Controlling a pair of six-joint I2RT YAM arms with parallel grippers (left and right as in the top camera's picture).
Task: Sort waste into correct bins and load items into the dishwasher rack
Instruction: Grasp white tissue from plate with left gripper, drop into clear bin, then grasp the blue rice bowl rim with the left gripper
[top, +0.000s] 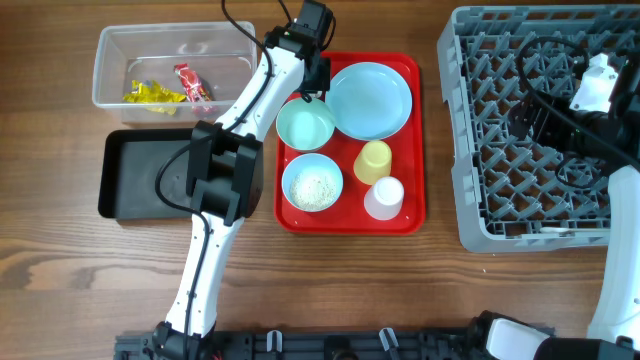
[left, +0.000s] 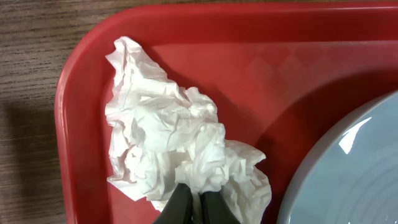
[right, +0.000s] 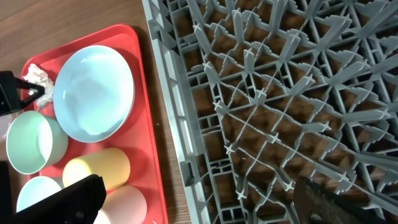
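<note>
Wooden tabletop (top: 60, 250) fills the overhead view, and the grey dishwasher rack (top: 500, 200) is cut off at the top and right edges. The left arm (top: 215, 180) crosses part of the black tray (top: 130, 175). Its left gripper (top: 312, 92) covers the far left corner of the red tray (top: 420, 150), hiding whatever lies under it. Yellow and red wrappers (top: 165, 90) lie in the clear tub (top: 110, 60). On the red tray sit the plate (top: 370, 100), a mint bowl (top: 305, 125), a bowl of rice grains (top: 313, 183), the yellow cup (top: 373, 160) and the pink cup (top: 383, 198). The right arm (top: 600, 90) hangs over the rack, its fingers hard to pick out.

From the left wrist, the crumpled white tissue (left: 161, 137) lies in the tray's rounded corner, just beside the plate's rim. The gripper enters at the bottom edge (only the tips show), drawn together on the tissue's near fold.

From the right wrist, the rack takes up most of the frame. The right gripper (right: 202, 202) has its two dark fingers spread wide, one near each lower corner, both cropped. At the left edge the tissue is small and touches the left gripper's dark tips, beside the plate.
</note>
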